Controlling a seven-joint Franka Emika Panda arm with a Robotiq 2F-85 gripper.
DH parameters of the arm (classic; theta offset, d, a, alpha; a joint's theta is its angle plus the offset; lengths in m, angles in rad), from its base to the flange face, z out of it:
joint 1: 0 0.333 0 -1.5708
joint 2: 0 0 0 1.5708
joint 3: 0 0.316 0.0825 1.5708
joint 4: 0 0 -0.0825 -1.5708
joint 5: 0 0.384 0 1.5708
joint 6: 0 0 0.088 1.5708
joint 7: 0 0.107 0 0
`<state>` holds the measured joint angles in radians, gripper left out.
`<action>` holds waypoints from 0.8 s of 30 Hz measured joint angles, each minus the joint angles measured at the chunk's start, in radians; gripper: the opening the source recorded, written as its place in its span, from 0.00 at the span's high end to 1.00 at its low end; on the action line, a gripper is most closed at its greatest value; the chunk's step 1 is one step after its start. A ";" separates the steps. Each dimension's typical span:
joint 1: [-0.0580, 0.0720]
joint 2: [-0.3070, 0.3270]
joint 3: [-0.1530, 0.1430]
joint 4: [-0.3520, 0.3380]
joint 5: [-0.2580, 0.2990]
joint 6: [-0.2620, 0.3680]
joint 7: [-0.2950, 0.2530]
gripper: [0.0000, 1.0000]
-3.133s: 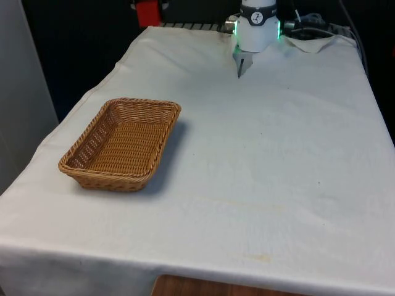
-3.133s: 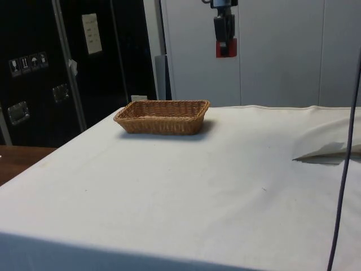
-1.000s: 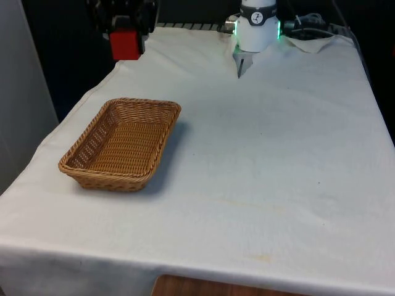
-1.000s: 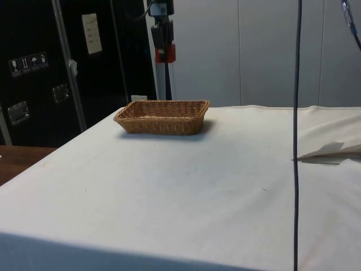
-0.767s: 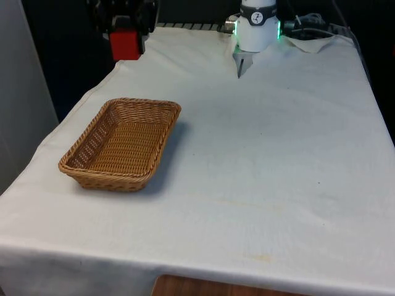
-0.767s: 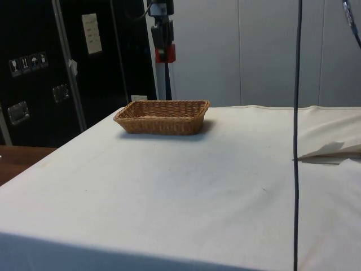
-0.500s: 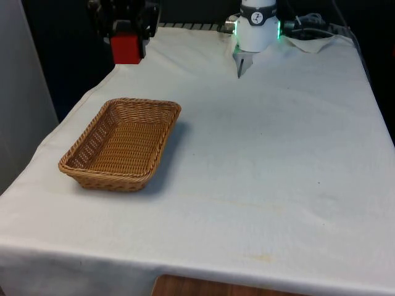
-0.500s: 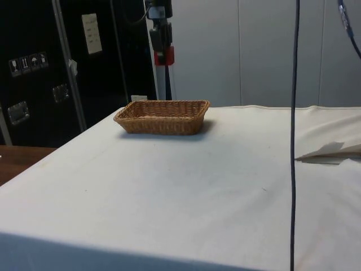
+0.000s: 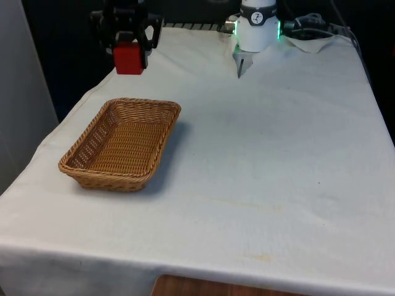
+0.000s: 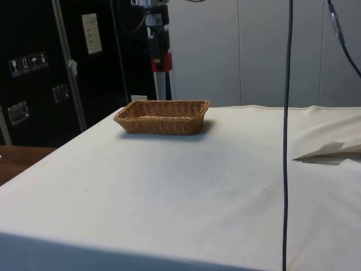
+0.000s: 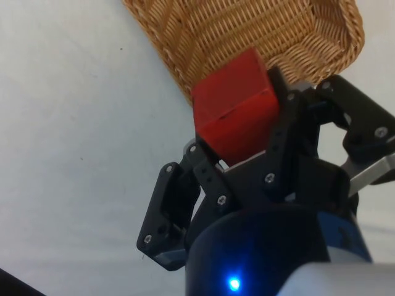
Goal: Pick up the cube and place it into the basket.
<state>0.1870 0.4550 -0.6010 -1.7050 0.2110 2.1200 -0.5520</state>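
Note:
A red cube [image 9: 129, 58] hangs in the air, held by my black gripper [image 9: 128, 44], which is shut on it. It is well above the table, over the far end of the woven basket [image 9: 145, 108], toward the front view's left. From the side, the cube [image 10: 160, 62] hangs high above the basket [image 10: 163, 117]. In the wrist view the red cube [image 11: 234, 111] sits between the black fingers [image 11: 281, 132], with the basket's wicker wall [image 11: 203, 43] below it.
The arm's white base [image 9: 256, 28] stands at the table's far end. A crumpled fold of cloth [image 10: 330, 152] lies at the side view's right. A black cable [image 10: 286, 135] hangs down in front of the side camera.
The gripper with the cube has come down and moved slightly toward the basket over the last second; three seconds ago it was farther right and higher.

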 measured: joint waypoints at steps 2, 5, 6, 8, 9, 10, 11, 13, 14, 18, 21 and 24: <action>0.000 0.005 0.001 0.000 0.001 0.002 0.000 0.99; 0.000 0.010 0.003 0.000 0.002 0.003 0.000 0.99; 0.000 0.017 0.004 0.000 0.003 0.006 0.001 0.99; 0.000 0.024 0.005 0.000 0.005 0.011 0.001 0.99; 0.000 0.027 0.006 0.000 0.007 0.014 0.001 0.99; 0.000 0.030 0.007 0.000 0.009 0.017 0.001 0.99; 0.000 0.030 0.007 0.000 0.009 0.017 0.001 0.99; 0.000 0.036 0.008 0.000 0.011 0.021 0.001 0.99; 0.000 0.039 0.009 0.000 0.011 0.022 0.001 0.99; 0.000 0.050 0.011 0.001 0.017 0.028 0.001 0.99; 0.000 0.060 0.012 0.002 0.022 0.034 0.001 0.99; 0.000 0.068 0.014 0.003 0.025 0.041 0.001 0.99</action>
<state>0.1870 0.5230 -0.5870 -1.7020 0.2360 2.1610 -0.5510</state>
